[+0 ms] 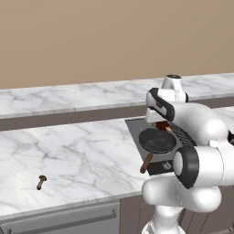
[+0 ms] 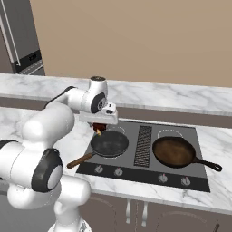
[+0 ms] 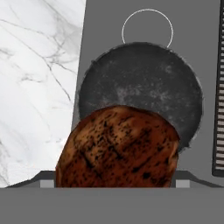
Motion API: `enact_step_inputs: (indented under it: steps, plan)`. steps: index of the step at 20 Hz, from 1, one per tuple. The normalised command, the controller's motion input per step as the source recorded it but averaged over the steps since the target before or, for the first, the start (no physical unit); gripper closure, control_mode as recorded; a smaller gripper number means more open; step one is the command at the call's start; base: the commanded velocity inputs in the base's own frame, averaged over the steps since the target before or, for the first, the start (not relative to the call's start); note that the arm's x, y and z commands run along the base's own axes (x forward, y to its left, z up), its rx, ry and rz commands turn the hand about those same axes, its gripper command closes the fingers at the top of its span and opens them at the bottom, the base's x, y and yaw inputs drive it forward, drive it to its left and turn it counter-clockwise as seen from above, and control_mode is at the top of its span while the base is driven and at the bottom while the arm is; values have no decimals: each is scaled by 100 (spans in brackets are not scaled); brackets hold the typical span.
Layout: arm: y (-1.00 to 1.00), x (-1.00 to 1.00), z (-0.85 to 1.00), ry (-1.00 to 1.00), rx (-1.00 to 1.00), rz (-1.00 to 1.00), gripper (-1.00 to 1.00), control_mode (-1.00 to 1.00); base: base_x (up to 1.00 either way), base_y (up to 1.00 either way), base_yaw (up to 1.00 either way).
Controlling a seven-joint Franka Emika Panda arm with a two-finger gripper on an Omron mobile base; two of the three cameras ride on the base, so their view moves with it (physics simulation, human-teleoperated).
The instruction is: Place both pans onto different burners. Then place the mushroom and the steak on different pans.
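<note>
- Both pans are already sitting on the cooktop (image 2: pixel 145 179), each on its own side of the central vent: the black pan (image 2: pixel 109 143) with its wooden handle on the left front burner, the reddish-brown pan (image 2: pixel 173 151) on the right front one. That part of the task looks finished.
- The tool (image 2: pixel 97 128) is carrying the steak (image 3: pixel 118 146), a charred brown slab pinched between widely spread jaws; in the hand view it is covering the near edge of the black pan, which suggests this pan is its target.
- The small back-left burner (image 3: pixel 147 29) is lying bare just beyond the black pan.
- The mushroom (image 1: pixel 41 181) is lying well apart on the marble counter (image 1: pixel 68 151), far to the left of the cooktop, so it is probably meant for the reddish-brown pan afterwards.
- The arm is reaching forward with its elbow bent and the wrist turned down, hanging the tool just above the rear left rim of the black pan.
</note>
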Motion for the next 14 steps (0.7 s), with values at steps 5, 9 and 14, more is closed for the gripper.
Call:
enact_step_inputs:
  steps: [5, 9, 14]
  plan:
    - [-89, 0, 0, 0, -7, 0, 100, -100, 0, 0, 0]
    - [-86, 0, 0, 0, -5, 0, 100, -100, 0, 0, 0]
    - [-77, 0, 0, 0, -1, 0, 100, -100, 0, 0, 0]
